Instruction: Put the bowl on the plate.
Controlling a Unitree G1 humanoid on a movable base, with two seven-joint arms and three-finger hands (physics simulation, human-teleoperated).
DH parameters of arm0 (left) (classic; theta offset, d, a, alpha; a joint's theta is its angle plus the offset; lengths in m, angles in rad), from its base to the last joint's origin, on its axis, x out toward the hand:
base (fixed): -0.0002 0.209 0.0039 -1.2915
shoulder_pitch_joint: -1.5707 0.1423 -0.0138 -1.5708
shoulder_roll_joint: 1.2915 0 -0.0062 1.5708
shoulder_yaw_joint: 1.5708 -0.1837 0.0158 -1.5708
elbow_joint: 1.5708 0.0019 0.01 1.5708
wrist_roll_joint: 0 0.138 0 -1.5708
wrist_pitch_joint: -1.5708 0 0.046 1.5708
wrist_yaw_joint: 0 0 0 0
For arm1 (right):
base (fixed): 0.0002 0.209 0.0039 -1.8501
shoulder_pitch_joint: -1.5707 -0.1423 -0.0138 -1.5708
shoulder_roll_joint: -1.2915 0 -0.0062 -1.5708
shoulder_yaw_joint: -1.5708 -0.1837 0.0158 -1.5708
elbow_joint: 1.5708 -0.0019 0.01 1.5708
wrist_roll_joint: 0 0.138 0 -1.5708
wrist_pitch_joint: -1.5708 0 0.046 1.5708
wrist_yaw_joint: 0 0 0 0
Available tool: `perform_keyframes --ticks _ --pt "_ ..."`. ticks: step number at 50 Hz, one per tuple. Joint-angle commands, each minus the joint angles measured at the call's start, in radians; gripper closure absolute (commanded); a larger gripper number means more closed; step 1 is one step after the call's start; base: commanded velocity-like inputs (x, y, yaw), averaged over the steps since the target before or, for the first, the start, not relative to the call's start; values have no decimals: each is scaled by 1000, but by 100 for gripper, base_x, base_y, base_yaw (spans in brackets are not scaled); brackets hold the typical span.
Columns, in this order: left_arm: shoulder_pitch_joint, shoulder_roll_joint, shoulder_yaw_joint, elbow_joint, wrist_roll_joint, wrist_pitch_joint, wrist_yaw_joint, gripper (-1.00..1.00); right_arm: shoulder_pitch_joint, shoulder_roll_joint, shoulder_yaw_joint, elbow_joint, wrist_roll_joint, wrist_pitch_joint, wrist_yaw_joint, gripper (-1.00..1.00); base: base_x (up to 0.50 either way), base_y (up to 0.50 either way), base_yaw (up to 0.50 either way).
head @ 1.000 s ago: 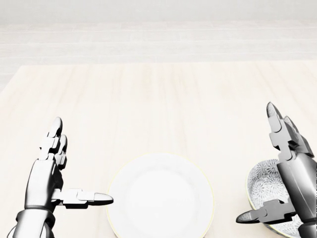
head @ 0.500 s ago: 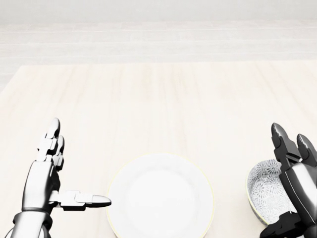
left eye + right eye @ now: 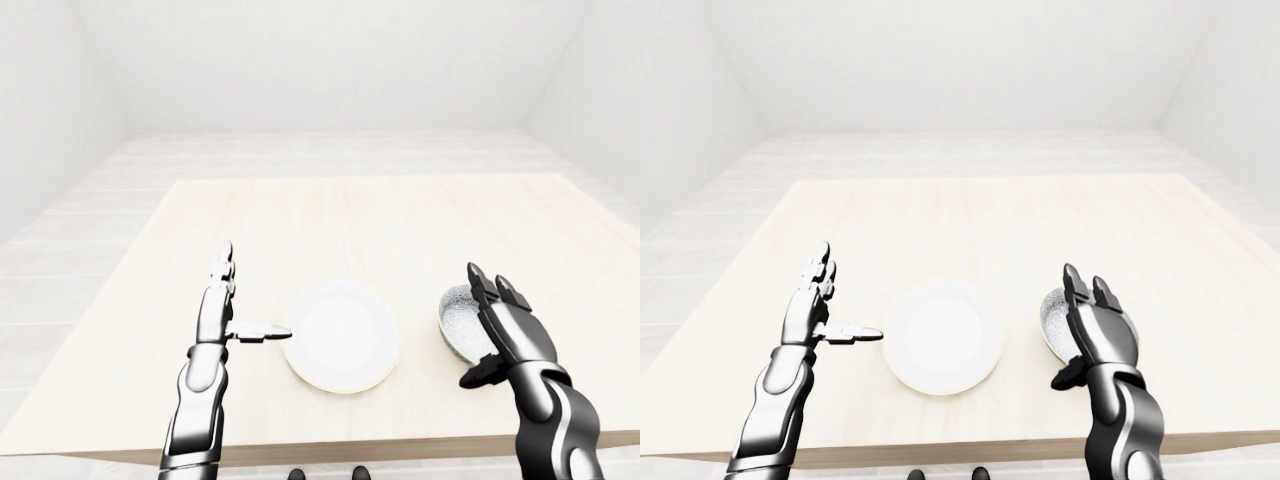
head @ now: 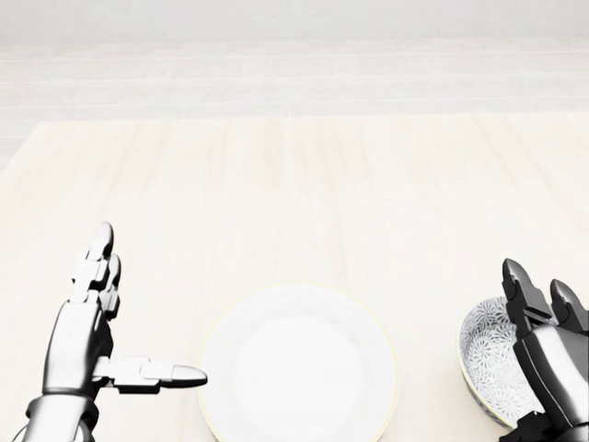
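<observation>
On the table right of the plate, the bowl sits mouth-up, partly under the spread fingers of the right hand; the left hand is also open.

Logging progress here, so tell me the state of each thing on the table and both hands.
Plate: empty, flat on the table.
Bowl: upright, empty, on the table right of the plate.
Left hand: open, beside the plate's left edge.
Right hand: open, at the bowl's right side, not closed round it.
</observation>
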Motion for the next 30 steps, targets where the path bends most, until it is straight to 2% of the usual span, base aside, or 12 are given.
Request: perform_keyframes --ticks 1,10,30 --pt "-3 0 -1 4 2 0 -1 -100 6 -4 0 35 -14 0 -16 -100 0 0 0" --pt "2 1 1 1 1 -2 -4 -100 24 -6 -16 61 -6 0 -34 -100 0 0 0" --pt "-9 1 1 -6 4 13 -4 -100 69 21 -26 111 31 0 -88 -100 0 0 0"
